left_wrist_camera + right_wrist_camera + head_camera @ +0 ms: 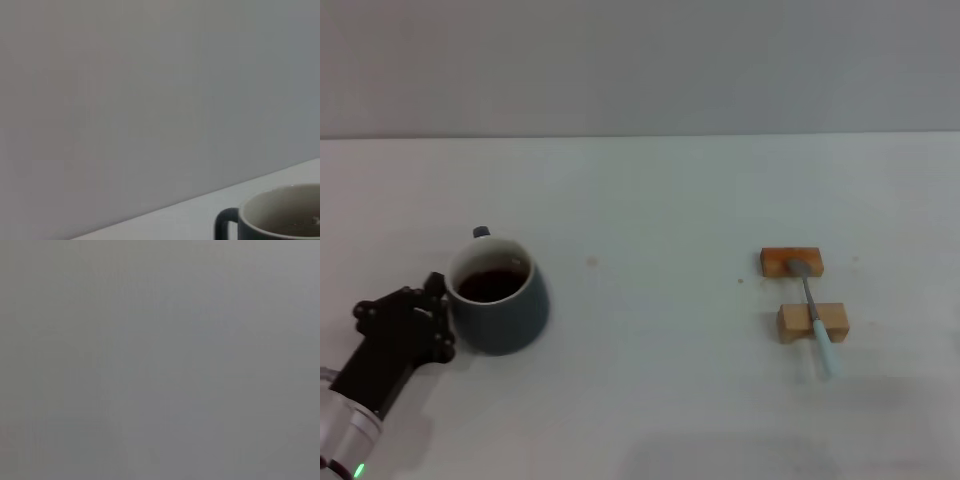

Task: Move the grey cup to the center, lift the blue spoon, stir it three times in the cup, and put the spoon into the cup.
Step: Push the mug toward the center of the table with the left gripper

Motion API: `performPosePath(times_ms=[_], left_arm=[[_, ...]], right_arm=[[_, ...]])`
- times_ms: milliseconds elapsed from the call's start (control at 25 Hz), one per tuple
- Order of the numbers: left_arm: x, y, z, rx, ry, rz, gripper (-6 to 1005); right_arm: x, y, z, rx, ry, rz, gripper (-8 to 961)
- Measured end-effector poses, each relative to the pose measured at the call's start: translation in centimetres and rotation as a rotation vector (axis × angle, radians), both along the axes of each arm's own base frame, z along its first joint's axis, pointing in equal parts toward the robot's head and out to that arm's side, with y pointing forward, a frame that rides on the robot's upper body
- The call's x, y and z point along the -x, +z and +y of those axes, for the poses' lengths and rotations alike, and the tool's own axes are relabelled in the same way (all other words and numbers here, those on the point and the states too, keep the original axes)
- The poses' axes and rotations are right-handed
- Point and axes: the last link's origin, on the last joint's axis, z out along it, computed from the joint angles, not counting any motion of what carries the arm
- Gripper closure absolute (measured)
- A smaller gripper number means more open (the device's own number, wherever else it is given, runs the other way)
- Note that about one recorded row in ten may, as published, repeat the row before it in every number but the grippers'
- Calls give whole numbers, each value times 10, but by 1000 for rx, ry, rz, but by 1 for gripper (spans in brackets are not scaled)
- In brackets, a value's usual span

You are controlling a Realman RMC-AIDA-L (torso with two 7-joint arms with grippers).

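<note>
Counter [650, 200]: 1, white, carries all items.
Left claw [438, 312]: 1, black, against the near-left side of the cup; whether fingers are apart or clamped, cannot tell. Right claw: not in view.
Grey cup [500, 295]: 1, left of centre, upright, dark liquid inside (handle at far side).
Wooden blocks [791, 262]: 2, well to the right, one behind the other.
Blue spoon [812, 315]: 1, bridging both blocks, bowl on far block, handle overhanging near one.
Step, judged: 1st, cup to centre, not yet done. Next calls for steady push, level slide rightwards w/o spilling.
</note>
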Motion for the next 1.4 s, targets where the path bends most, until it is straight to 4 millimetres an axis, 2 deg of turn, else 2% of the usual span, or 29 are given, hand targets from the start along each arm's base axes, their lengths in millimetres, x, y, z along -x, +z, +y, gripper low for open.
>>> performPosePath(times_ms=[480, 920, 1400], left_arm=[[-25, -25, -7, 100, -89, -42, 986], [-11, -12, -1, 58, -50, -2, 984], [-32, -29, -1, 120, -116, -34, 981]], right_arm=[[1, 0, 0, -1, 3, 1, 165], [1, 0, 0, -1, 3, 1, 165], [2, -1, 0, -2, 6, 6, 166]])
